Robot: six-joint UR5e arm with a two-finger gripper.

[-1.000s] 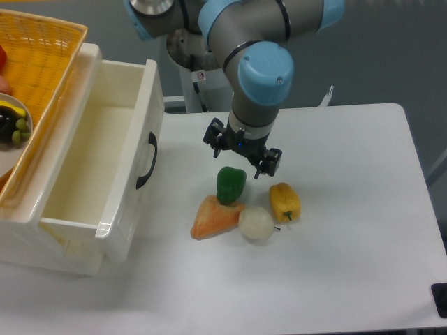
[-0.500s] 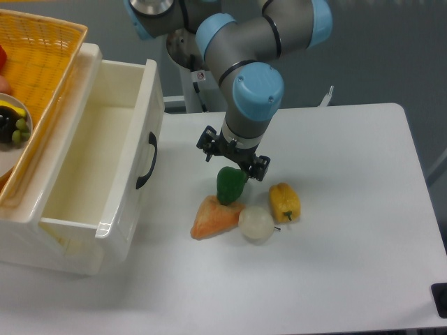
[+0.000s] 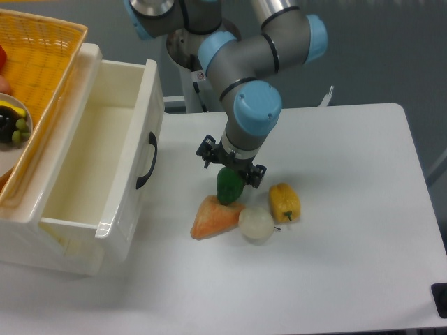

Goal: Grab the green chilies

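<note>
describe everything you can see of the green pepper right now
The green pepper is small, glossy and dark green, plastic-looking, blocky in shape. It stands on the white table with its top hidden under the gripper, whose fingers are open; whether they touch it cannot be told. Its lower edge meets the orange carrot-like piece. The white round vegetable and the yellow pepper lie close by to its right.

Two peppers [image 3: 230,187], one carrot [image 3: 215,217]

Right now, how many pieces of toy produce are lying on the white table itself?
4, clustered mid-table: glossy dark-green plastic pepper under the hand, orange carrot-like piece in front of it, white round onion-like piece, yellow pepper rightmost. None seem hidden.
</note>
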